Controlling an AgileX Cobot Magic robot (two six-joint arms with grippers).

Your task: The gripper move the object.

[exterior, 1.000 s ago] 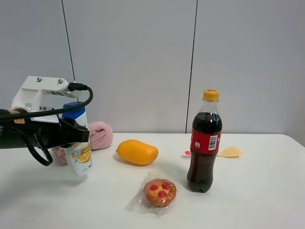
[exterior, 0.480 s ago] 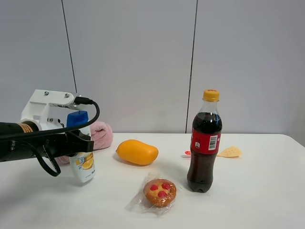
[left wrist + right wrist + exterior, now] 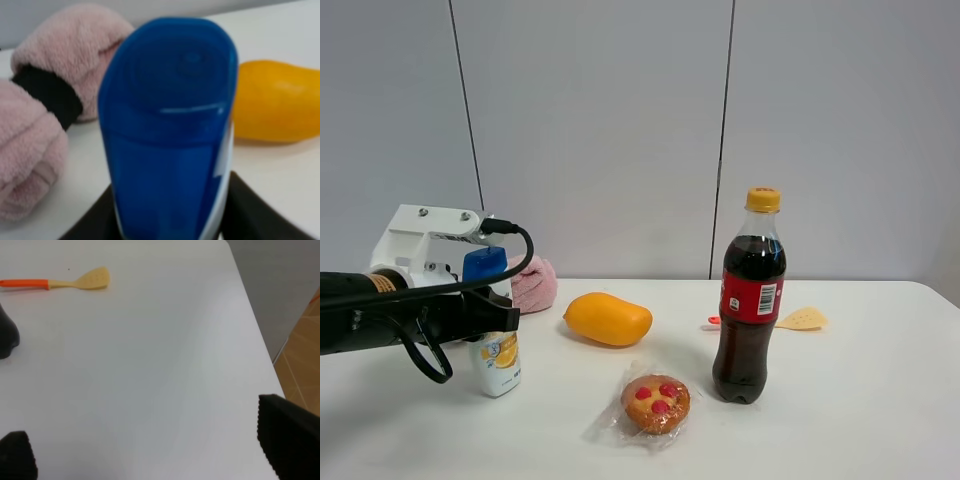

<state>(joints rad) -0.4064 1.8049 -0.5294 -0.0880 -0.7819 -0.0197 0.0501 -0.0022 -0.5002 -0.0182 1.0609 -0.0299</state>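
While the left claw (image 3: pixel 485 315) clamps the shampoo bottle (image 3: pixel 500 365) just under its blue cap (image 3: pixel 484 266), the bottle hangs upright below the claw, its base at the tabletop (image 3: pixel 840 420) (contact unclear); the carry looks done, release remains.

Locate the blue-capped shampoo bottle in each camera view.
Exterior high: shampoo bottle at left, in the left gripper.
Left wrist: its blue cap fills most of the frame.
Right wrist: not in view.
Shared landmark: mango beside the bottle, exterior high and left wrist.
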